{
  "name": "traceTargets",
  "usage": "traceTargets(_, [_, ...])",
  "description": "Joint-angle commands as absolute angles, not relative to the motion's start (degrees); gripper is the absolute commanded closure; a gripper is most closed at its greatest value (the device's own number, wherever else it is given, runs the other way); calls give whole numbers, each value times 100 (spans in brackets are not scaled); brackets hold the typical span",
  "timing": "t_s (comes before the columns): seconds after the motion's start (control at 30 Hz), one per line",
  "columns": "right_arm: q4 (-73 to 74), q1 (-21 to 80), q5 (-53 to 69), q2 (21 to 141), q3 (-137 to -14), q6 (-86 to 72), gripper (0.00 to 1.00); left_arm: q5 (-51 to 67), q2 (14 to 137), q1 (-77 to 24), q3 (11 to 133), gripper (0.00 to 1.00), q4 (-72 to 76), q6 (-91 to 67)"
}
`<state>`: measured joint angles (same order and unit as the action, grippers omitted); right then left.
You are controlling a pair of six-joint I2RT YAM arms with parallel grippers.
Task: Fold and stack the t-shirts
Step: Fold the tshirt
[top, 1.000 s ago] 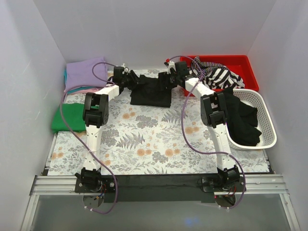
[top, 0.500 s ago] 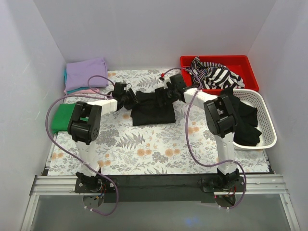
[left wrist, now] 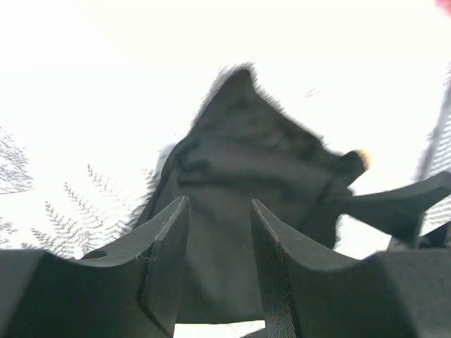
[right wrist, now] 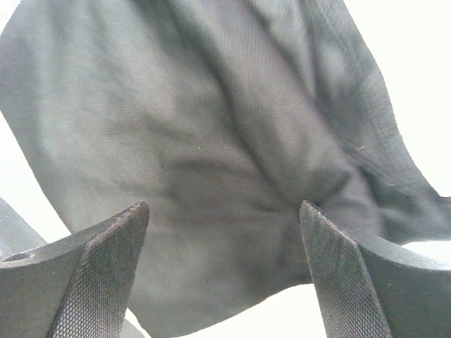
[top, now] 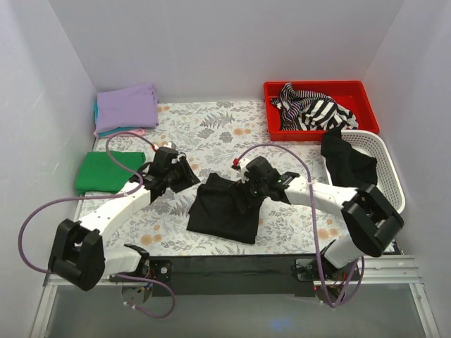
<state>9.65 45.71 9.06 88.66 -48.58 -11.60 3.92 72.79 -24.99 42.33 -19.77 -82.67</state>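
Note:
A black t-shirt [top: 224, 210] lies partly folded on the floral mat, near the front middle. My left gripper [top: 190, 179] sits at its left upper corner, jaws part open, with the shirt [left wrist: 246, 155] just beyond the left gripper [left wrist: 220, 211]. My right gripper [top: 246, 190] hovers over the shirt's upper right edge. In the right wrist view the right gripper [right wrist: 224, 211] is wide open above the black fabric [right wrist: 211, 127]. A lavender t-shirt [top: 127, 105] tops a folded stack at the back left, with teal and pink edges under it. A folded green t-shirt [top: 102, 171] lies at the left.
A red bin [top: 359, 90] with striped cloth stands at the back right. A white basket [top: 392, 176] holding dark clothes stands at the right. The box walls close in the left, back and right sides. A black rail runs along the mat's near edge.
Both arms have drawn back from the far side toward the near edge, bringing the black t-shirt with them to the front middle. The left gripper now stands part open, the right one open.

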Motion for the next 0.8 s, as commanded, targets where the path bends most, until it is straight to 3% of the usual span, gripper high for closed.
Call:
traceTargets(0.0, [1213,4553,520,8166,-4895,-1477,7,-184,6733,-2522,4884,61,-2643,-8069])
traceTargets(0.13, [1502,4553,229,7972,-5150,-1336,7,-475,6951,-2514,5264,61,-2980,-7963])
traceTargets(0.4, [1591,4553,-641,7770,-5212,-1362,5,386,7734,-2540,5098,62,-2927,-8007])
traceTargets(0.77, [1591,4544,-686,7734,-5203,-1389,4,738,8086,-2672,4904,62,-2567,-8139])
